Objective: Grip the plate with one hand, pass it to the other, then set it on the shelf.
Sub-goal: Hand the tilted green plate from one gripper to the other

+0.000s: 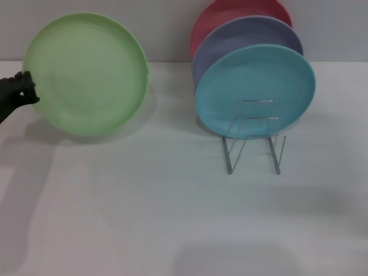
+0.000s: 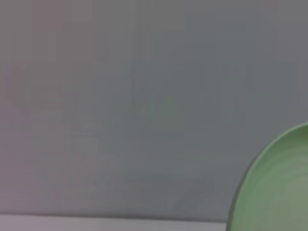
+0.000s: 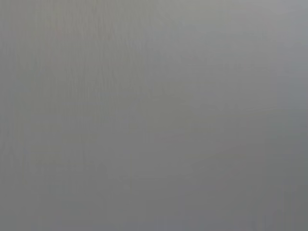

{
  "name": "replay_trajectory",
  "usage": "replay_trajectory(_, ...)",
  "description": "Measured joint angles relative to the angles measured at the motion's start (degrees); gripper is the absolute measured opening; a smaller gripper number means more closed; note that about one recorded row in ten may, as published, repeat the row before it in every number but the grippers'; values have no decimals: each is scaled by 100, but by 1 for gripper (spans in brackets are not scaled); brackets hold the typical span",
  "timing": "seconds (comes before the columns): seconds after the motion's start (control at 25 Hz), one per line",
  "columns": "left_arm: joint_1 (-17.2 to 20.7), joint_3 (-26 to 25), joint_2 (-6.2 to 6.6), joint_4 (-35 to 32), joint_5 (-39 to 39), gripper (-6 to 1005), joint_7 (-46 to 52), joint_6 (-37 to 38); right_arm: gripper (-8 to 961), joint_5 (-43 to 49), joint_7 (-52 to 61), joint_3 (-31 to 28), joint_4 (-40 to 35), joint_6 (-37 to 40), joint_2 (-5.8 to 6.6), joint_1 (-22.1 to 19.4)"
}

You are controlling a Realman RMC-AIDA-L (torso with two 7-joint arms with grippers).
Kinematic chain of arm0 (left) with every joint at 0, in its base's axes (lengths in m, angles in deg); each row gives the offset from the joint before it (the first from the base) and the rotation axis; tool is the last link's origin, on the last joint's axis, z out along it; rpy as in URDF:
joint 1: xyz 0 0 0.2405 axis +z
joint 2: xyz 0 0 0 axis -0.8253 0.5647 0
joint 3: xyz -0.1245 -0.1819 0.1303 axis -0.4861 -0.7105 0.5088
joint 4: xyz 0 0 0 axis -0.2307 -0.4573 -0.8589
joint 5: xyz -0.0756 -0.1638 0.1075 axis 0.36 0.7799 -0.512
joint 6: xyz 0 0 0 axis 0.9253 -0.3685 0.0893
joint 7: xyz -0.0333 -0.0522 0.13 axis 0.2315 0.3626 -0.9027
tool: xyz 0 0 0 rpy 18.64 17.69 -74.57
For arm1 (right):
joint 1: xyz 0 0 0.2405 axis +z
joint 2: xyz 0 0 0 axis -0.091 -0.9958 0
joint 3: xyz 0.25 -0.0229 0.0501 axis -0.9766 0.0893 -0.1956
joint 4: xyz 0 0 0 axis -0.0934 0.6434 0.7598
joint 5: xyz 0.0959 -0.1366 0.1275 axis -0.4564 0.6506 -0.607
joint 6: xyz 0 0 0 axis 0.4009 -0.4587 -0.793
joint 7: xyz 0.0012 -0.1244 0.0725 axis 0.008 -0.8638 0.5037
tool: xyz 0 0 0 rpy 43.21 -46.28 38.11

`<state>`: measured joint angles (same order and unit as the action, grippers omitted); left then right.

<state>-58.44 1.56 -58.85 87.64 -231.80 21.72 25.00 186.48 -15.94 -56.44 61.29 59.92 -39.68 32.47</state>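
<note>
One green plate held upright at the left edge

Nearest, a bare white tabletop (image 1: 144, 218) crossed by soft grey shadows. Farther back, right of centre, standing on that surface: the thin silver wire shelf (image 1: 254, 138), its upright rectangular loops rising in front of a turquoise plate (image 1: 256, 89). Slotted upright behind that one, a lavender plate (image 1: 247, 37), and behind it again a red plate (image 1: 230, 14), each partly hidden by the plate before it. Over on the left, well apart from the rack: the light-green plate (image 1: 86, 73), held upright with its face toward the camera, lower edge close to the table, contact with the surface impossible to judge. Clamped on its left rim, the black fingers of the left gripper (image 1: 24, 87), closed tight on the edge. Seen from the left wrist, only a curved slice of that same plate (image 2: 276, 187) against a grey wall. Farthest back, plain grey wall. From the right wrist, nothing but flat grey; right gripper out of sight in every view.
</note>
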Motion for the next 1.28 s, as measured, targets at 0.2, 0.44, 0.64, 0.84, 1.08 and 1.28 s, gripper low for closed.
replay_trajectory(0.2,16,219,-1,-222,3,32,43,592,679,3,0,0,-4,-1,-1,35)
replay_trajectory(0.44,20,826,6,-664,4,32,60,1827,679,12,0,8,-29,-10,-11,71)
replay_trajectory(0.64,19,1279,5,-1185,0,32,87,3061,679,19,0,16,-32,-19,-20,49)
replay_trajectory(0.84,-63,1603,17,-1987,-49,31,663,4348,679,22,1,23,-18,30,-29,15)
replay_trajectory(1.08,-141,1907,13,-3062,-253,31,1487,5924,679,22,34,330,34,70,-35,-69)
replay_trajectory(1.28,-90,2212,-29,-3556,-277,31,1513,6794,679,22,11,1007,81,372,-35,-211)
